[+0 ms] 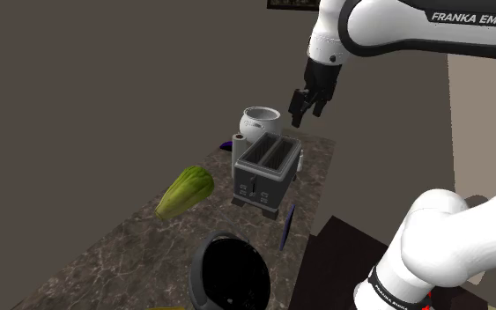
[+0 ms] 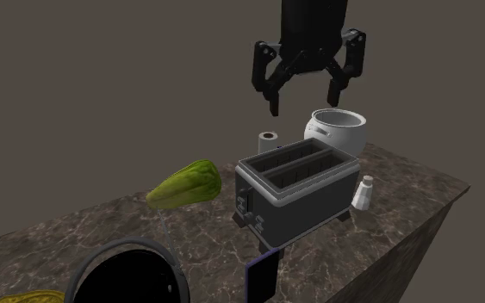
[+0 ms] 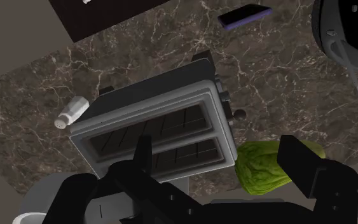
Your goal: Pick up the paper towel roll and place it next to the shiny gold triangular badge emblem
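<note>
Gripper (image 2: 305,103) is hanging spread and empty above the toaster (image 2: 296,185); the paper towel roll (image 2: 269,140) is standing untouched beyond it on the counter (image 2: 408,185), so grasping and placing are both waiting

Lettering: "FRANKA EMIKA", white capitals | Where: dark stripe on the white arm (image 1: 396,31), shoulder view's upper right | Also: small white marks on the arm's lower black band (image 1: 394,292), unreadable
</note>
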Robot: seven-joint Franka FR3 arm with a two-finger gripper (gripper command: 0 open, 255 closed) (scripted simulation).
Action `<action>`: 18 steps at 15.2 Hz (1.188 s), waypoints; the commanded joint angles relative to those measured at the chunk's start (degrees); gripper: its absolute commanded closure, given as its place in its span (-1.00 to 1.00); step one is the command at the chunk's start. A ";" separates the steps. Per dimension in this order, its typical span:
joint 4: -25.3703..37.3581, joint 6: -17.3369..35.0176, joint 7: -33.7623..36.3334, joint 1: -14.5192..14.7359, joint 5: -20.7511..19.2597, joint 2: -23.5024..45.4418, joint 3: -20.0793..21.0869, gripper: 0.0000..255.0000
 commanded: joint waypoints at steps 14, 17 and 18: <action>2.32 22.14 -4.83 -0.87 0.69 22.03 -5.53 -1.00; 4.83 26.13 -6.31 -0.89 1.65 28.03 -6.60 -1.00; 5.83 27.33 -6.84 -0.90 2.05 30.08 -6.93 -1.00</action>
